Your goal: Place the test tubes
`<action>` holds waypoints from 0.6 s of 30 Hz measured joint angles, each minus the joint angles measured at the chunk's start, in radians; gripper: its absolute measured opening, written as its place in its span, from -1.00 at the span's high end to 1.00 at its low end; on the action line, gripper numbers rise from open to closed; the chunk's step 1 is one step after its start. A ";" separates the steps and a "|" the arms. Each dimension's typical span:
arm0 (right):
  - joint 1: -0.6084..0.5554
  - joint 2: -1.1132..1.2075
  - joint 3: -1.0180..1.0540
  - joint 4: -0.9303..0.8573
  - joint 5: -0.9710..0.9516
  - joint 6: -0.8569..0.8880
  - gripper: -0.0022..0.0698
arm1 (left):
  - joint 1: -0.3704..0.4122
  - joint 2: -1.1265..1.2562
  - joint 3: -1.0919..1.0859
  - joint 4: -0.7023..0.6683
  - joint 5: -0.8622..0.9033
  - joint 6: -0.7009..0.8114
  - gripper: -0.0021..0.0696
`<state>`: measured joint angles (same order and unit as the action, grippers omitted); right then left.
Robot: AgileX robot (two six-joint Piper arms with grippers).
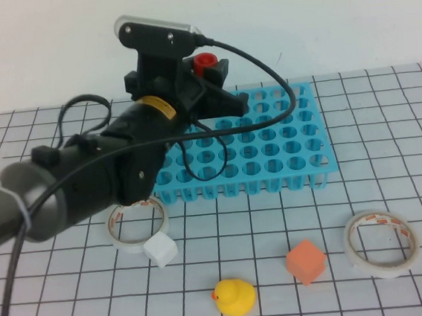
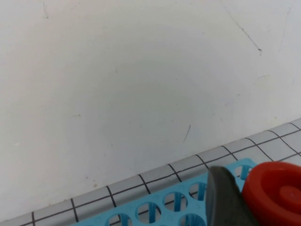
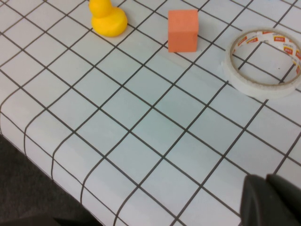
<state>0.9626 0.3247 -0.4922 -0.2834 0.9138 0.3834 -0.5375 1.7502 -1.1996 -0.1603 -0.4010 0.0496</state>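
Note:
My left gripper hovers over the back left part of the blue test tube rack, shut on a test tube with a red cap. Only the cap shows above the jaws; the tube's body is hidden. In the left wrist view the red cap sits against one dark finger, with the rack's holes below. The rack's visible holes hold no tubes. My right gripper is shut and empty, low over the checked table near its front edge; the high view does not show it.
Two tape rolls lie in front of the rack, one at the left and one at the right. A white cube, an orange cube and a yellow duck stand between them. A cable hangs over the rack.

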 joint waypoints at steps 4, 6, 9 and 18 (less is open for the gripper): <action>0.000 0.000 0.000 0.000 0.000 0.000 0.94 | 0.000 0.032 0.000 0.000 -0.040 -0.031 0.25; 0.000 0.000 0.000 0.000 0.000 0.000 0.94 | 0.000 0.051 0.000 0.000 -0.066 -0.037 0.25; 0.000 0.000 0.000 0.000 0.000 0.000 0.94 | 0.000 0.078 0.000 0.000 -0.104 -0.050 0.25; 0.000 0.000 0.000 0.000 0.002 0.000 0.94 | 0.002 0.160 0.000 -0.117 -0.236 -0.055 0.25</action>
<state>0.9626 0.3247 -0.4922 -0.2834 0.9158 0.3834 -0.5357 1.9104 -1.1996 -0.2773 -0.6374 -0.0055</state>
